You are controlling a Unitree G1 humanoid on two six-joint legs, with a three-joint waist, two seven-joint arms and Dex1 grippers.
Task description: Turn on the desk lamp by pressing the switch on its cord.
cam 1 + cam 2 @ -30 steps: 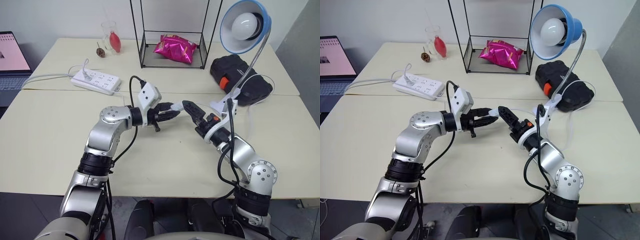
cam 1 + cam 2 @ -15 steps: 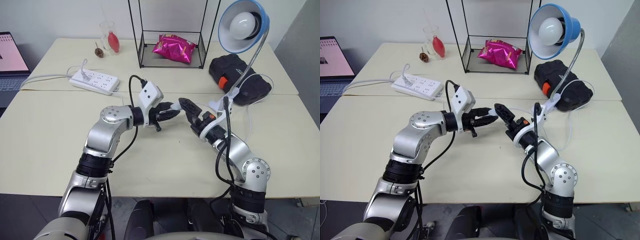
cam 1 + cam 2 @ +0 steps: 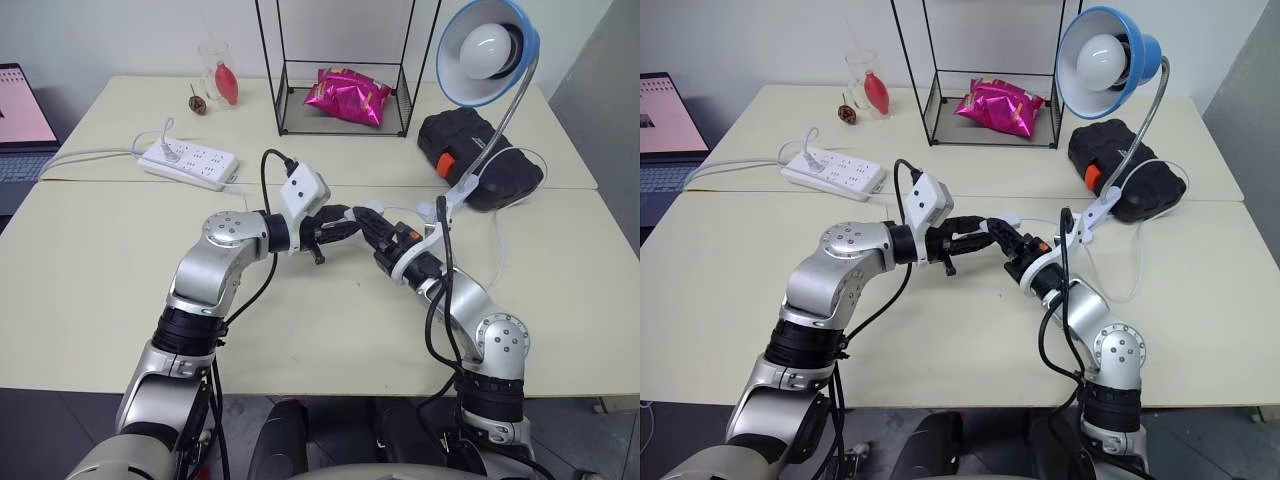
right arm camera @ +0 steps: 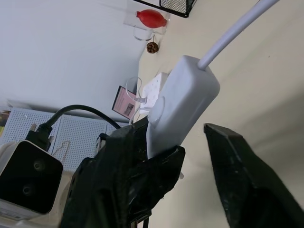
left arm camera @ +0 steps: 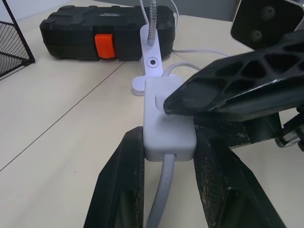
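Two grippers meet mid-counter; the left gripper (image 5: 166, 156) pinches the switch (image 5: 167, 118); the right gripper (image 3: 372, 222) has narrowed, fingertip on its button; desk lamp (image 3: 488, 45), at two o'clock, unlit.

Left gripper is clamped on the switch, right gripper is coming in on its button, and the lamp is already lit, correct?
Not quite: the lamp is still unlit; the right eye view shows its bulb dull. The rest holds: the left gripper clamps the switch, and the right gripper closes on its button.
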